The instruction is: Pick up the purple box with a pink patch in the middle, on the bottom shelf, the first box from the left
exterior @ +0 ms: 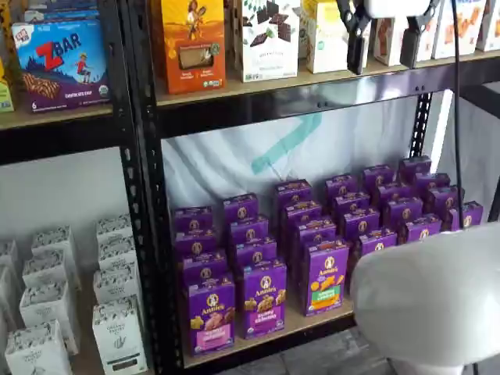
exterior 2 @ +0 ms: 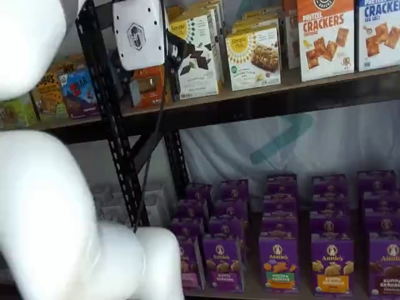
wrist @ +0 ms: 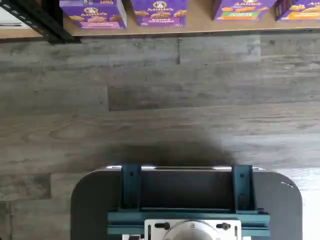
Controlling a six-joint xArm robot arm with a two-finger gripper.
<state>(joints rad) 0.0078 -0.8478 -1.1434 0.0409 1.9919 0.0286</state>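
Note:
The purple box [exterior: 209, 316] with a pink band across its lower front stands upright at the left front of the bottom shelf [exterior: 269, 334]. The wrist view shows it too, the purple box [wrist: 94, 14] at the edge of the tan board [wrist: 200, 26]. In the other shelf view the white arm half hides this box [exterior 2: 190, 262]. My gripper [exterior: 384, 45] hangs high at the upper shelf's level, far above the box. It is open, with a plain gap between its two black fingers and nothing in them. Its white body [exterior 2: 139, 31] also shows.
Rows of other purple cartons [exterior: 326, 275] fill the bottom shelf to the right and behind. A black upright post [exterior: 144, 195] stands just left of the box, with white cartons [exterior: 47, 312] beyond it. The white arm [exterior: 430, 301] bulks in front. Grey plank floor [wrist: 160, 100] lies before the rack.

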